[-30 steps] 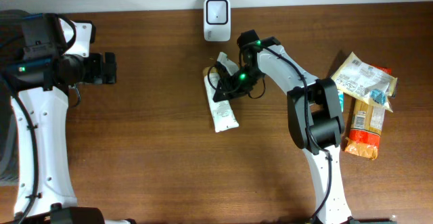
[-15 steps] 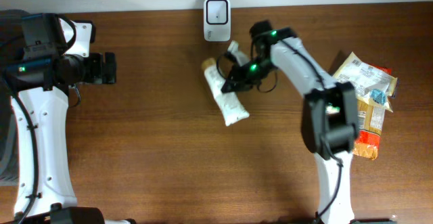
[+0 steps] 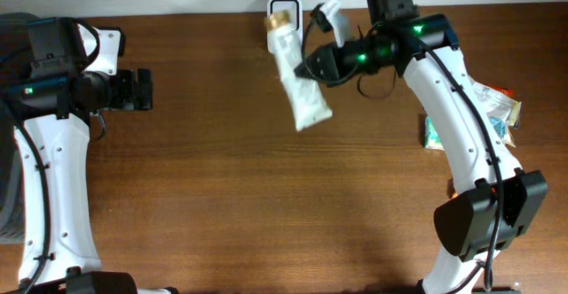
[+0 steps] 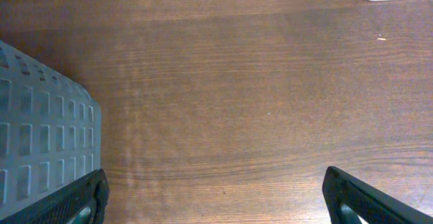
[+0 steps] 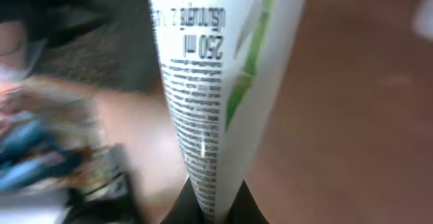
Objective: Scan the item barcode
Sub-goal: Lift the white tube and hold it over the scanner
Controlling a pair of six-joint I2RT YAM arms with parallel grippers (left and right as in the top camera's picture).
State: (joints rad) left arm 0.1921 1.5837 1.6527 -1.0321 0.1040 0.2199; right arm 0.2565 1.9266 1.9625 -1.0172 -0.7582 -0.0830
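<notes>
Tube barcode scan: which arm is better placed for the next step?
Right. Its jaws are shut on the white tube, held with its cap end by the scanner; the left arm sits far off, jaws open and empty.

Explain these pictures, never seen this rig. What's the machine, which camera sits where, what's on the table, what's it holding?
Two white robot arms stand at a wooden table, each ending in a two-finger gripper. The wide picture looks straight down from above; the other two come from cameras on each wrist. The right gripper is shut on a white tube, with its cap end by the white scanner at the table's back edge. The right wrist view shows the tube's fine print close up, the background blurred. The left gripper is open and empty; its wrist view shows bare wood and a grey basket. Food packets lie at the right.
</notes>
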